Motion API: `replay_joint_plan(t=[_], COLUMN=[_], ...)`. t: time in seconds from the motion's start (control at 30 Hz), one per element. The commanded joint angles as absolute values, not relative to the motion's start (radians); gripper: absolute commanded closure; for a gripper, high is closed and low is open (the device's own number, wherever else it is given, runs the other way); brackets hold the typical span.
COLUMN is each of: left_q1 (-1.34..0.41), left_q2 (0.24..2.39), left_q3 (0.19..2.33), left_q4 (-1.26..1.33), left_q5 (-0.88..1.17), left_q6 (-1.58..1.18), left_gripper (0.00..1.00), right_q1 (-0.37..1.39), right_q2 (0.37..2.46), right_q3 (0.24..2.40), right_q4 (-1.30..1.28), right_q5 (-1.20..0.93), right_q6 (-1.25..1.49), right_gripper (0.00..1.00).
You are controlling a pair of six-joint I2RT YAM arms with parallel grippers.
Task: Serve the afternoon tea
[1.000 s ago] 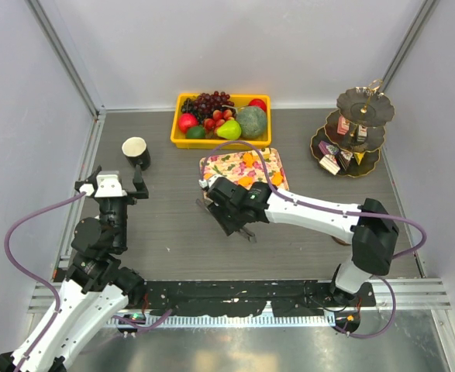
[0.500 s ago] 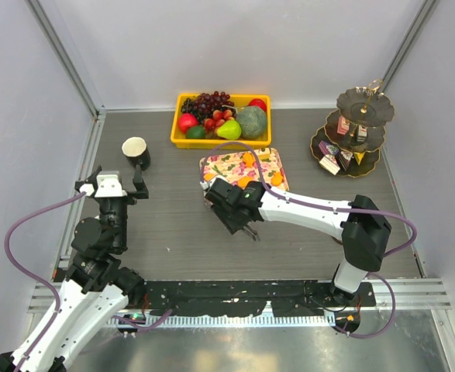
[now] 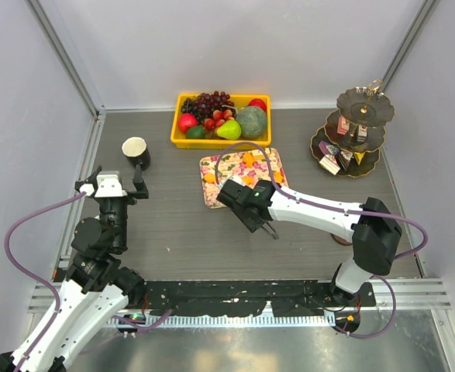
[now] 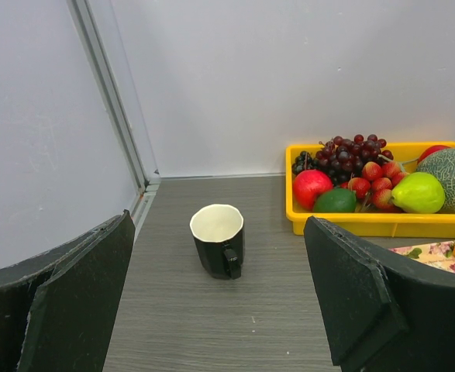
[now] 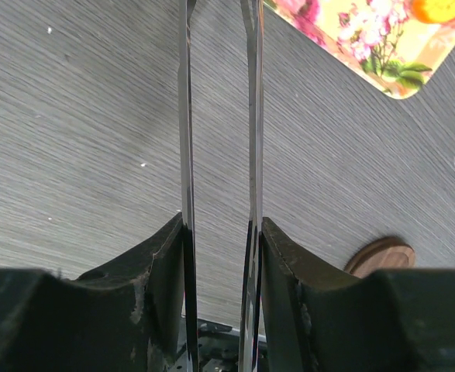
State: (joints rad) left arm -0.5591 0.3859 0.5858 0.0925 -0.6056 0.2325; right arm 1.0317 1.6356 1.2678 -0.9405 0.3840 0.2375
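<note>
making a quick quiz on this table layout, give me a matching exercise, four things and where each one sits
Things:
1 black cup
2 three-tier stand
3 yellow fruit bin
4 floral tray

Places:
a far right corner
b table centre
c far edge, middle
d left side, standing alone

Pairs: 1-d, 2-a, 3-c, 4-b

Light is bright, even and diffuse, falling from above — shadows on the grey bench (image 3: 173,232) are soft and short, with a faint pool beside the black cup (image 4: 218,240). The top view is sharp edge to edge. In the wrist views the near, dark left fingers (image 4: 80,302) and right fingers (image 5: 157,294) blur slightly, and the metal tongs (image 5: 185,116) carry thin streaks of glare.
</note>
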Motion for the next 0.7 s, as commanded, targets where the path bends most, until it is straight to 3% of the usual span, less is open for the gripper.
replay_joint_plan(t=[0.0,0.37,0.67], left_q1=[-0.563,-0.563,-0.563], left_q2=[0.391,0.388,0.387], left_q3=[0.603,0.603,0.604], left_q4=[0.117,0.114,0.115], left_q5=[-0.601,-0.601,-0.604], left_q6=[0.224,0.224,0.227], left_gripper=[0.01,0.01,0.01], right_q1=[1.029,1.016,0.974], right_q2=[1.560,1.558,1.649], right_q3=[1.278,1.321,1.368], right_q4=[-0.988,-0.933,-0.855], right_q5=[0.419,0.391,0.379], right_q6=[0.227,0.192,0.170], right_gripper=[0.56,0.46,0.45])
